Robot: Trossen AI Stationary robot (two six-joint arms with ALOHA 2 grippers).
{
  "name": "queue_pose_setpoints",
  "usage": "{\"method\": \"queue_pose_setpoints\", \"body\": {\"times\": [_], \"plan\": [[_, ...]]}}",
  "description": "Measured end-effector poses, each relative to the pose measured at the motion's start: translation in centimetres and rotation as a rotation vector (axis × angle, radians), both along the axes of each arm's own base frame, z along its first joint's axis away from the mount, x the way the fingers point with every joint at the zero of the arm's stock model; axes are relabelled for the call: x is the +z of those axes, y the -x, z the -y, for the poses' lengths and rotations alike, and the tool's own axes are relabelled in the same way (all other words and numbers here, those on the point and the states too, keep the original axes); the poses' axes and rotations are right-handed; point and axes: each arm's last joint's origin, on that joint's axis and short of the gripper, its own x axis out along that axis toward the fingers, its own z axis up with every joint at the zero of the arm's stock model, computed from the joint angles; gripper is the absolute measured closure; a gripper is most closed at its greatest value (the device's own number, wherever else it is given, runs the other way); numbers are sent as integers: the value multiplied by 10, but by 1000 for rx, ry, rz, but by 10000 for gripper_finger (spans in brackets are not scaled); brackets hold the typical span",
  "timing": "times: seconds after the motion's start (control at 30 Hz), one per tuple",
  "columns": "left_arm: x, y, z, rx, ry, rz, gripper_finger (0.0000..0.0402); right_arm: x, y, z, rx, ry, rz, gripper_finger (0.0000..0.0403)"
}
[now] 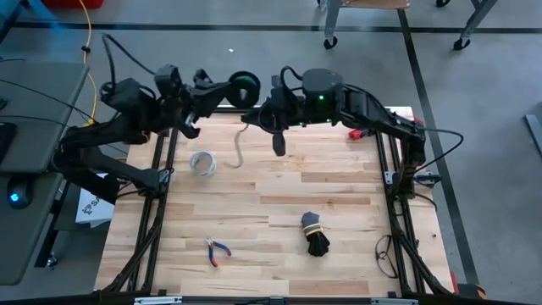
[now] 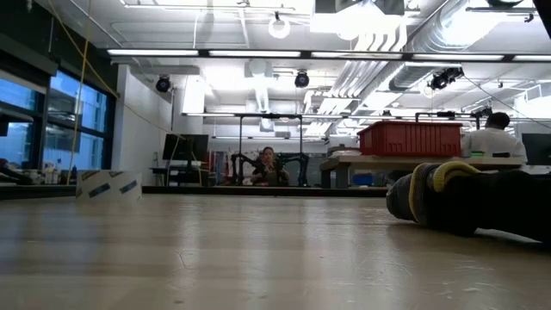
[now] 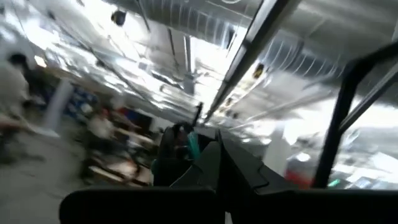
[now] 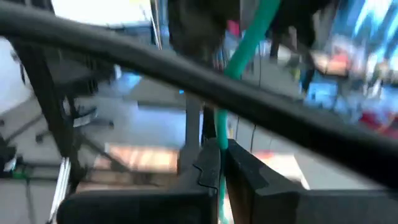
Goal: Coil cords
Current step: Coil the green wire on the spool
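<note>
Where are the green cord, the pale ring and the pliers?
green cord (image 4: pixel 247 38): right wrist view, its taut strand.
pale ring (image 1: pixel 202 163): high view, its loop.
pliers (image 1: pixel 217 249): high view, near the pivot.

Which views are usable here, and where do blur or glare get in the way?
High view: sharp and evenly lit; green cord and wooden table read clearly. Low view: ceiling lights glare, and the near black cord bundle is soft. Left wrist view: heavy motion smear. Right wrist view: blurred too, though the cord shows pinched between the fingers.

High view looks straight down on table (image 1: pixel 279 203); low view sits at tabletop level, sharing black cord bundle (image 2: pixel 448 198) close by.
</note>
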Motion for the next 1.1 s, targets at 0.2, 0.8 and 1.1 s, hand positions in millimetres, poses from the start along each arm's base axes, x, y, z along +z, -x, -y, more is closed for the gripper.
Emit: {"method": "queue_pose_setpoints", "body": {"times": [0.2,0.8,1.1], "plan": [[-2,-14,0,-169,255,89,401,9,-10,-11,56,43,156,401],[-3,-18,21,-468,629,131,401,23,-6,-6,39,139,283,402],[-6,-19,37,-543,688,73,401,30,-3,-2,-3,270,359,402]]}}
